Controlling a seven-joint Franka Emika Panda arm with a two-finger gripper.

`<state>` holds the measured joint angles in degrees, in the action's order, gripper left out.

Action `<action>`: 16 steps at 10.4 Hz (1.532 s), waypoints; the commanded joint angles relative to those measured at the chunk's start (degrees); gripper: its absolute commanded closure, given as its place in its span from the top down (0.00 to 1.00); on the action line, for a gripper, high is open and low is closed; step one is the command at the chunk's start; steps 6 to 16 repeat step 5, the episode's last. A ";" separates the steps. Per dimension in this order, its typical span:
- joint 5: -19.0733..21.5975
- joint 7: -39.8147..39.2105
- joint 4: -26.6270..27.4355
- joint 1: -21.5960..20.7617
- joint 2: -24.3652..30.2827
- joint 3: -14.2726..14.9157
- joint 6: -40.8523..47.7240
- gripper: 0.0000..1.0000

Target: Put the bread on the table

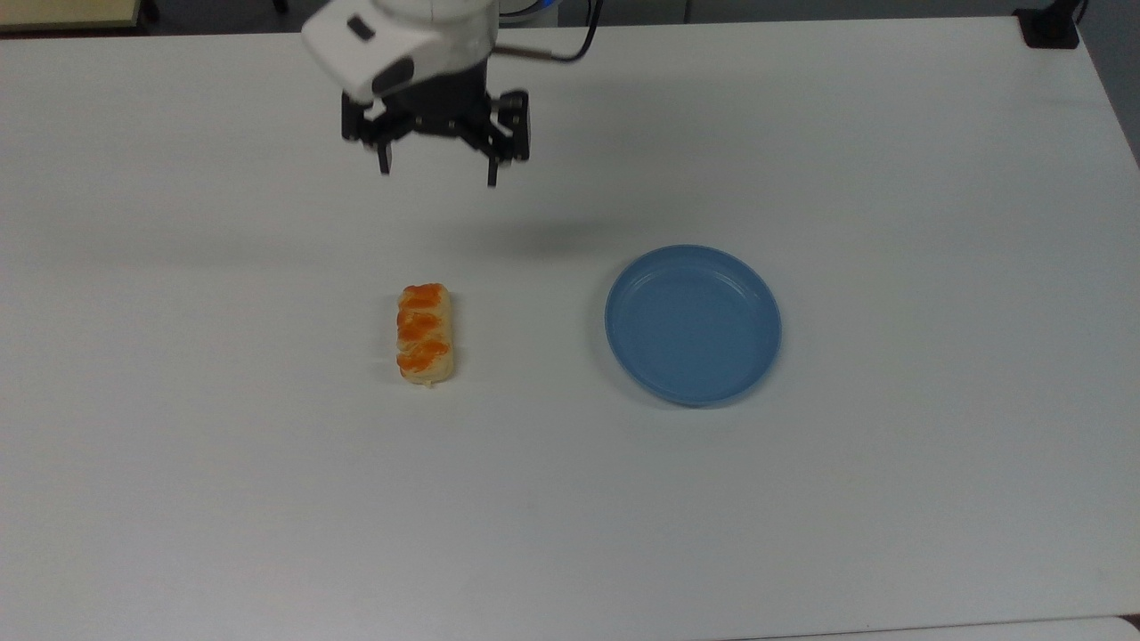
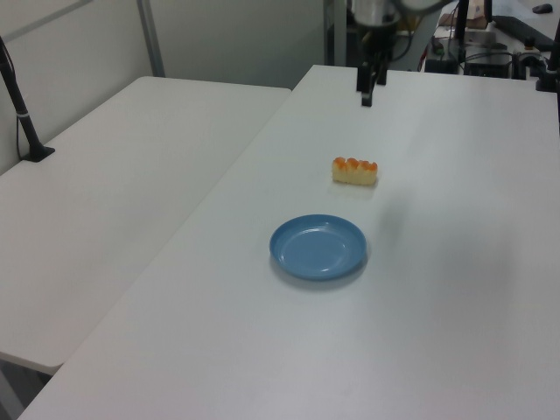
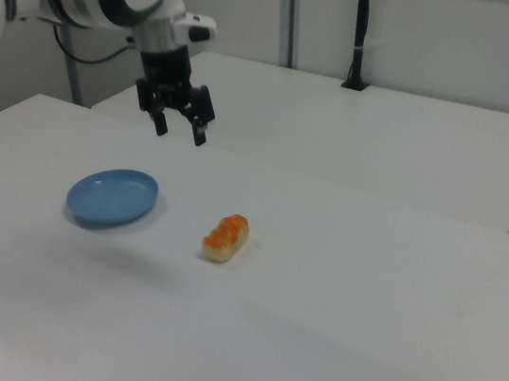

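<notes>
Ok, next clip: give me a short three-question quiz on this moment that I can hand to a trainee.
1. True or false: the bread lies on the blue plate.
2. Multiple choice: the gripper is A) shut on the bread, B) open and raised clear of the bread, C) resting in the plate.
3. Short answer: in the top view, on which side of the plate does the bread sit?

Key
1. False. The bread lies on the table, apart from the plate.
2. B. Its fingers are spread with nothing between them, well above the tabletop.
3. On the top view's left.
</notes>
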<state>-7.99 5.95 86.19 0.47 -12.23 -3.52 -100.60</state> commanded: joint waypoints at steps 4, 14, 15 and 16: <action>1.40 2.31 2.23 -2.76 6.69 3.26 7.25 1.00; 1.40 2.40 2.23 -2.59 6.78 3.26 7.26 1.00; 1.40 2.40 2.23 -2.59 6.78 3.26 7.26 1.00; 1.40 2.40 2.23 -2.59 6.78 3.26 7.26 1.00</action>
